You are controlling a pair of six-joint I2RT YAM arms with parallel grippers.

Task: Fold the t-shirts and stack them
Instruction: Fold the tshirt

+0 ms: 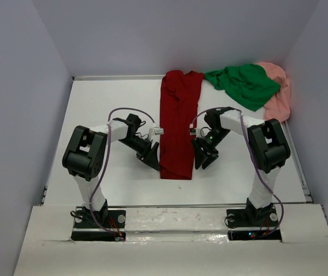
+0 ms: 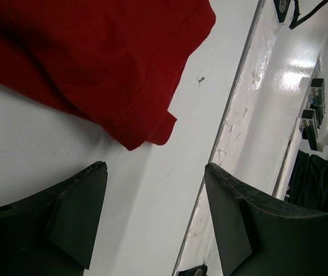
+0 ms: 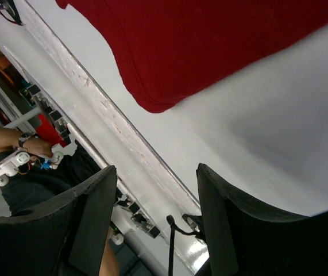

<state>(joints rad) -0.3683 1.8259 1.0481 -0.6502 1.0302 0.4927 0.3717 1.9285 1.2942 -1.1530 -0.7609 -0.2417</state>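
Note:
The dark red t-shirt (image 1: 178, 123) lies folded into a long narrow strip down the middle of the table. Its near corner shows in the left wrist view (image 2: 95, 63) and in the right wrist view (image 3: 209, 46). My left gripper (image 1: 152, 158) is open and empty just left of the strip's near end. My right gripper (image 1: 204, 158) is open and empty just right of it. The bright green t-shirt (image 1: 244, 83) lies crumpled at the back right, partly over the salmon pink t-shirt (image 1: 278, 95).
White walls close in the table (image 1: 112, 109) on the left, back and right. A raised white ledge (image 1: 175, 215) runs along the near edge by the arm bases. A person's arm (image 3: 14, 144) shows beyond that edge.

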